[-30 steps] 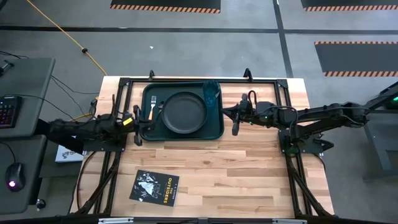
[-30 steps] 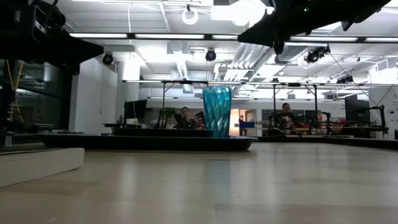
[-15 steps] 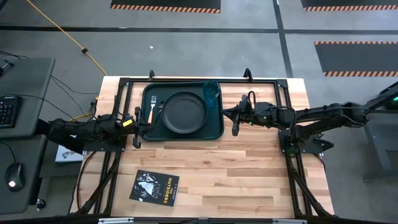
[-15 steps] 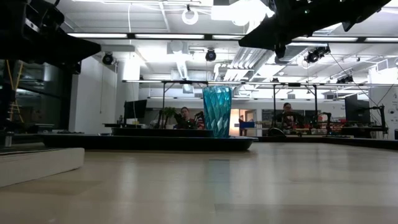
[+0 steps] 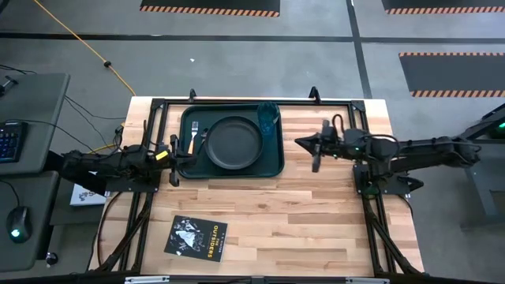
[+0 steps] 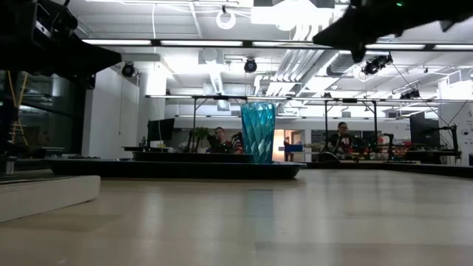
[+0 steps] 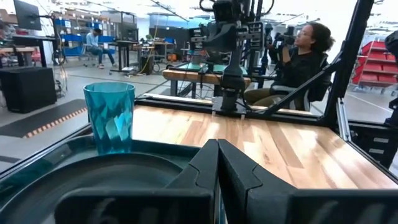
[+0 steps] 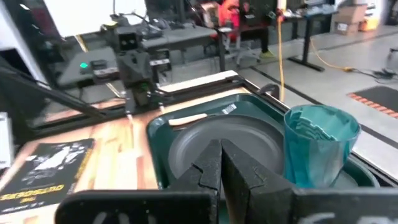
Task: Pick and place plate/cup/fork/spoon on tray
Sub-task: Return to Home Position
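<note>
At the table's left edge the left gripper (image 5: 173, 151) hangs over the short left end of the tray (image 5: 189, 164), its two dark fingers (image 7: 214, 168) pressed together with nothing between them. The tray is a dark green rectangle with rounded corners and a raised lip, lying at the far middle of the wooden table (image 5: 300, 213). Inside its left end a pale metallic fork (image 5: 193, 138) lies lengthwise, its tines toward the far side. Beside the fork, the round matte black plate (image 5: 233, 143) with its low rim fills the tray's centre. In the tray's far right corner stands the cup (image 5: 267, 117), upright, a translucent teal tumbler with a faceted wall and a slight flare at the top. To the right, clear of the tray and above bare wood, hangs the right gripper (image 5: 316, 148), fingers (image 8: 217, 165) shut and empty. Near the front left, a black booklet (image 5: 196, 237) lies flat.
</note>
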Robot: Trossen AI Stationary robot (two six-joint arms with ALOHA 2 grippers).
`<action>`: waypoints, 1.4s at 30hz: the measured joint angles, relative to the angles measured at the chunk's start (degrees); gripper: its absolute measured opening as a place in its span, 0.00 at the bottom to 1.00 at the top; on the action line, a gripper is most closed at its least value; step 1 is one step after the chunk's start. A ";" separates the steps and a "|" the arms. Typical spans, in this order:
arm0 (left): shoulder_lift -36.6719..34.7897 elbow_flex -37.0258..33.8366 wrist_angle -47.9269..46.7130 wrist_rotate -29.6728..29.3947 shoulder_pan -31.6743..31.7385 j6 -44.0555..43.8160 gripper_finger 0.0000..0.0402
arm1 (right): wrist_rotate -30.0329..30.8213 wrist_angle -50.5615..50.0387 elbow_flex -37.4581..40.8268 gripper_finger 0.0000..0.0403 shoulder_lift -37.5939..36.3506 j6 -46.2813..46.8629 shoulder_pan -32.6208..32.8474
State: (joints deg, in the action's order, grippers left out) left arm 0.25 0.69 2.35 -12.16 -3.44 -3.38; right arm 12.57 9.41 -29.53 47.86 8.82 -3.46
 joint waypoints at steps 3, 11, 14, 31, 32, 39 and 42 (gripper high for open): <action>0.00 0.00 0.01 0.00 0.00 0.24 0.00 | -2.22 2.12 5.38 0.00 -5.86 -0.14 -0.02; 0.00 0.00 0.02 -0.02 0.00 2.99 0.00 | -4.03 3.28 17.13 0.00 -25.30 -0.06 -0.02; 0.00 0.00 0.02 -0.02 0.00 2.99 0.00 | -4.03 2.20 20.04 0.00 -33.22 -0.17 -0.02; 0.48 0.07 -0.07 -0.22 0.00 2.99 0.00 | -4.89 -5.35 26.47 0.00 -47.27 -1.91 0.15; 0.48 0.07 0.03 -0.22 0.00 2.99 0.00 | -5.47 -3.32 27.55 0.00 -47.28 -2.78 0.15; 0.48 0.07 0.07 -0.22 0.00 2.99 0.00 | -6.98 -4.08 28.95 0.00 -47.16 -4.53 0.20; 0.48 0.07 0.07 -0.22 0.00 2.99 0.00 | -5.21 -7.15 28.97 0.00 -47.13 -3.96 0.20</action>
State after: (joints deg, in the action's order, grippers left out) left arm 0.73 0.75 2.42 -12.38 -3.44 -0.38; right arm 7.36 2.25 -0.56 0.73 4.86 -3.27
